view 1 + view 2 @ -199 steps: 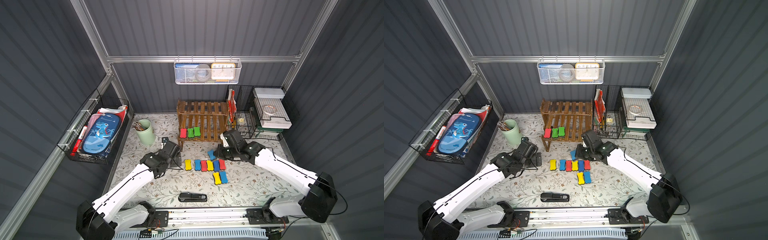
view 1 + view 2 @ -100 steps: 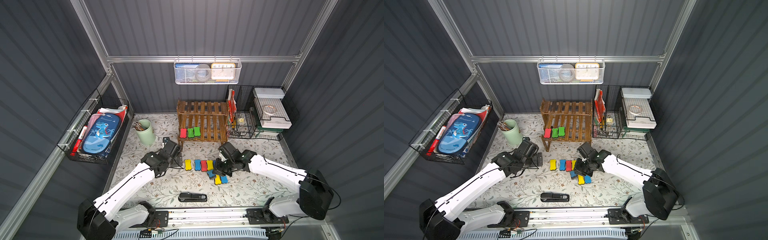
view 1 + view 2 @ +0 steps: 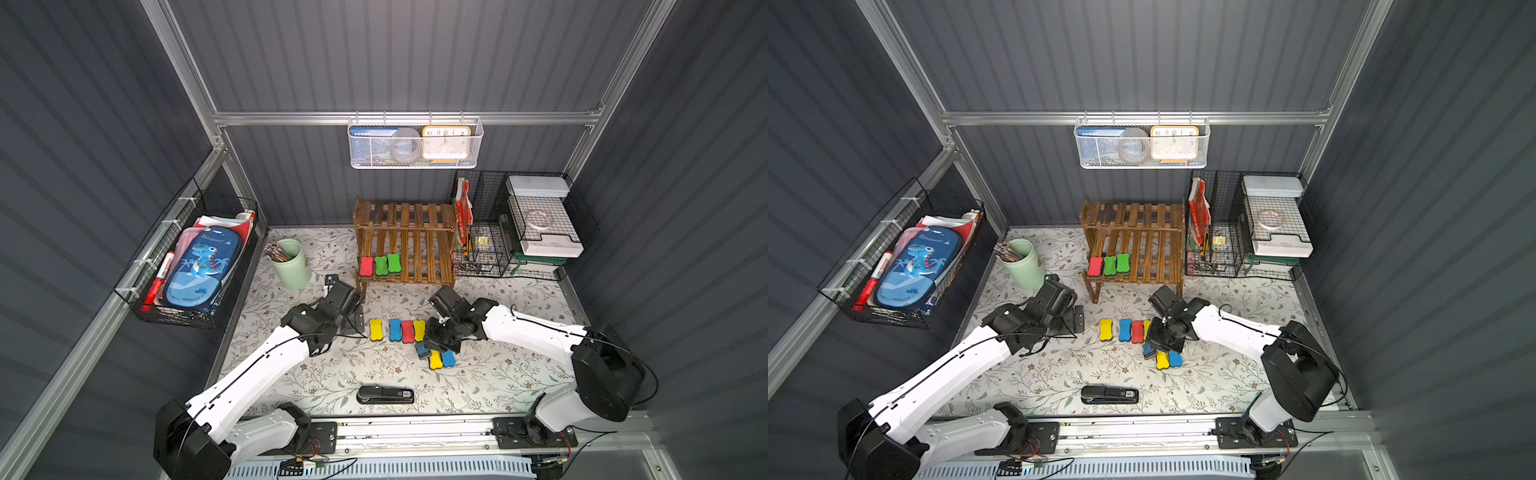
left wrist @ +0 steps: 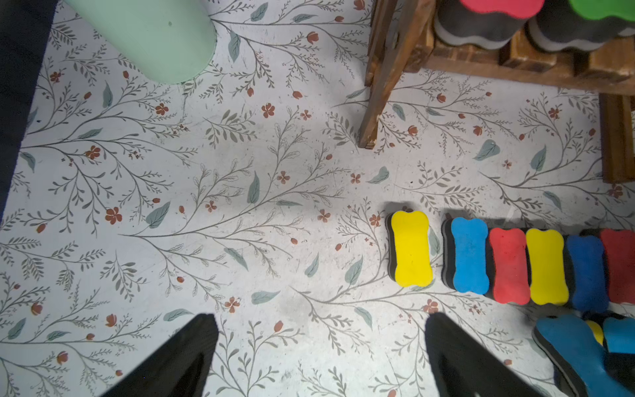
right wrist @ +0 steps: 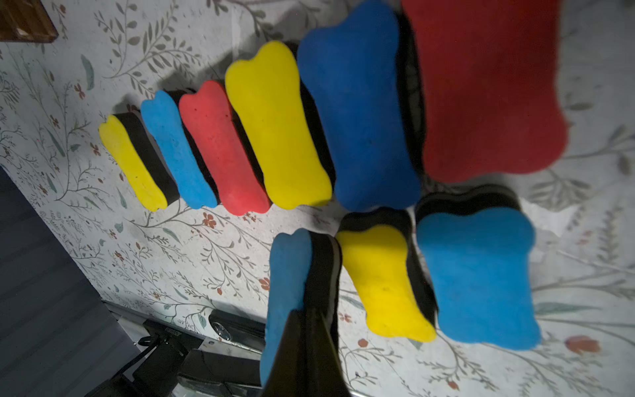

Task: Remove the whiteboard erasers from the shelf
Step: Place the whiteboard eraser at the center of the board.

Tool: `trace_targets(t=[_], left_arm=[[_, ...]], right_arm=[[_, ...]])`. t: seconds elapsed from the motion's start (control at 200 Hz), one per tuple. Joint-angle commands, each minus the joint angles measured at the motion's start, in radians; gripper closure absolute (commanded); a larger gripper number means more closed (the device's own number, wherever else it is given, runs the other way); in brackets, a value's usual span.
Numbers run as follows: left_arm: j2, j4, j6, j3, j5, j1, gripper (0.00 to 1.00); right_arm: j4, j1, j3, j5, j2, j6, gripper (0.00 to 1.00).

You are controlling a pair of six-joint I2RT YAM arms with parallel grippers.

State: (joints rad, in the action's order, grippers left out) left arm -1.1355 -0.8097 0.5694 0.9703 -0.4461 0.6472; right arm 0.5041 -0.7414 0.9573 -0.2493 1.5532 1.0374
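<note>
Clock = a top view, 12 toward the back wall. Nearest the rail: black stapler, not ours.

Next out, right claw is pinched tight on a blue eraser, gripping across foam and felt. The eraser is tipped on edge, just beside the yellow eraser, at its 9 o'clock. Whether it touches the mat, can't tell. Behind that, a row of six off-shelf erasers, side by side.

Left claw is spread wide and empty, hovering over bare mat near the shelf's front leg.

Key relation: three remain on the shelf, lower tier: red eraser plus two green erasers, packed together, long axes roughly 12–6. They sit about 1 o'clock from the left claw, 11 o'clock from the right. Left is nearer and free, so I'd send it, reaching in under the top tier.

Surface: floral mat, flat. Far side: black wire organizer at the shelf's 3 o'clock, white mesh basket on the back wall above.
</note>
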Motion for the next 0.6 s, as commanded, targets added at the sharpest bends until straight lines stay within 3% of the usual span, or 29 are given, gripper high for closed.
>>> trace_targets(t=[0.0,0.325,0.44,0.595], left_arm=[[0.007,-0.032,-0.005,0.016,-0.014,-0.004,0.01],[0.01,-0.04,-0.009,0.02,-0.02,-0.004,0.01],[0.016,-0.041,-0.004,0.017,-0.015,-0.005,0.01],[0.017,-0.048,0.0,0.021,-0.01,-0.004,0.01]], right_arm=[[-0.028,0.0,0.036,0.013,0.044,-0.011,1.0],[0.006,0.0,0.059,-0.02,0.076,-0.012,1.0],[0.023,-0.001,0.064,-0.013,0.065,-0.02,0.84],[0.031,0.0,0.062,-0.016,0.062,-0.022,0.82]])
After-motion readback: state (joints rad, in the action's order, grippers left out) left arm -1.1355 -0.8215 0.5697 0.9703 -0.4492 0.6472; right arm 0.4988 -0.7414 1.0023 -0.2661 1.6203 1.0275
